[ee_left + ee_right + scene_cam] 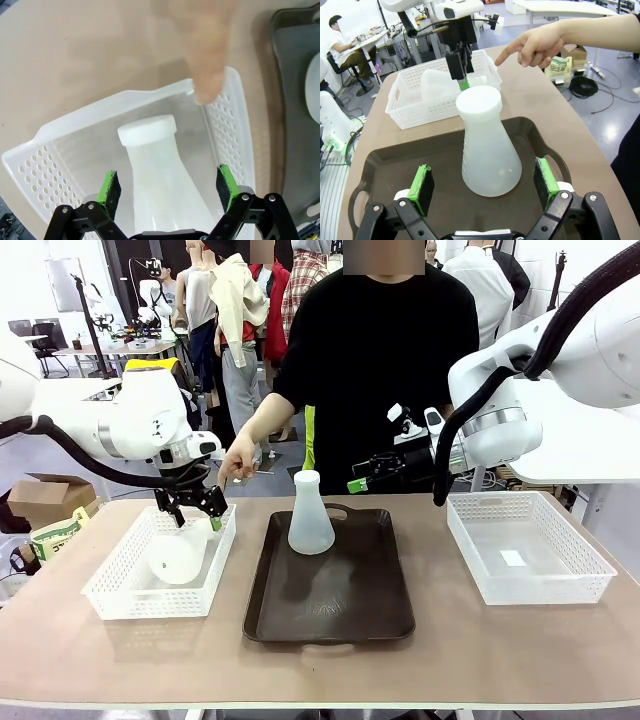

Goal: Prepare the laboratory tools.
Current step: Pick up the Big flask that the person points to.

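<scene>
One frosted-white conical flask [310, 515] stands upright on the dark brown tray [330, 610]. My right gripper [362, 480] hangs open just to the right of it. In the right wrist view this flask [487, 150] stands framed between the green pads [421, 184], a little ahead of them. The second flask [180, 555] lies on its side in the left white basket [110, 590]. My left gripper [197, 508] is open above it. In the left wrist view its neck [148, 131] points away, and its body lies between the spread fingers [109, 187].
A person stands at the far side, and a hand [238, 460] points a finger [205, 60] down at the left basket's far rim. Another white mesh basket [580, 570] sits at the right with a small white slip inside. Bare table lies in front of the tray.
</scene>
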Robot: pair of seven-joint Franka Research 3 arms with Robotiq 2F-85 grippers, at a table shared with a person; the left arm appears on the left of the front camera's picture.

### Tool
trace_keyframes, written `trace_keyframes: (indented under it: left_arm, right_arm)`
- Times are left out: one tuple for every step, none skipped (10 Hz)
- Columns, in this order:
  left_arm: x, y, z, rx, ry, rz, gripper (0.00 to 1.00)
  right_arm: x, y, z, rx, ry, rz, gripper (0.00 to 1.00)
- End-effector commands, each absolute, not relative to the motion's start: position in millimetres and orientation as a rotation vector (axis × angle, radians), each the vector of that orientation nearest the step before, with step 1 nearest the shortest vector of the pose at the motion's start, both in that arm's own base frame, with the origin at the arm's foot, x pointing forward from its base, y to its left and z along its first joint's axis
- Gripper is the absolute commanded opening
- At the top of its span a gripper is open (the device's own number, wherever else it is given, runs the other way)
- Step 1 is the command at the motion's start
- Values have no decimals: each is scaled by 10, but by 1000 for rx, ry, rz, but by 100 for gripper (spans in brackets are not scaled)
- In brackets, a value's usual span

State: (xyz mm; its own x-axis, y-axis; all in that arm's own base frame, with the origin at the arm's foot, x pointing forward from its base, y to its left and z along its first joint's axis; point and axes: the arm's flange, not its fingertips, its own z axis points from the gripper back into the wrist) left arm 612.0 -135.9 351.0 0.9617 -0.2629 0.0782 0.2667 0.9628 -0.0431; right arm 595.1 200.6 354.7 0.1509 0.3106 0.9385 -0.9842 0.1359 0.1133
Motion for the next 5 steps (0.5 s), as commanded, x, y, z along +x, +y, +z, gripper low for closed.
trace_keyframes:
  left_arm:
    - [6257, -1372, 3461, -25, -62, -227, 100]
    - [6274, -1366, 3445, -26, -67, -226, 100]
    - [6310, -1368, 3417, -23, -69, -224, 100]
    - [6338, -1375, 3387, -29, -73, -221, 100]
    - [6359, -1384, 3351, -13, -72, -215, 100]
  right_arm:
    - [5970, 2024, 3535, 944, -930, 1170, 100]
    - [5970, 2024, 3535, 944, -930, 1170, 100]
    - [5970, 2024, 3535, 944, -930, 1170, 100]
    - [5970, 2024, 3535, 944, -930, 1170, 100]
    - [5970, 2024, 3535, 944, -930, 1170, 100]
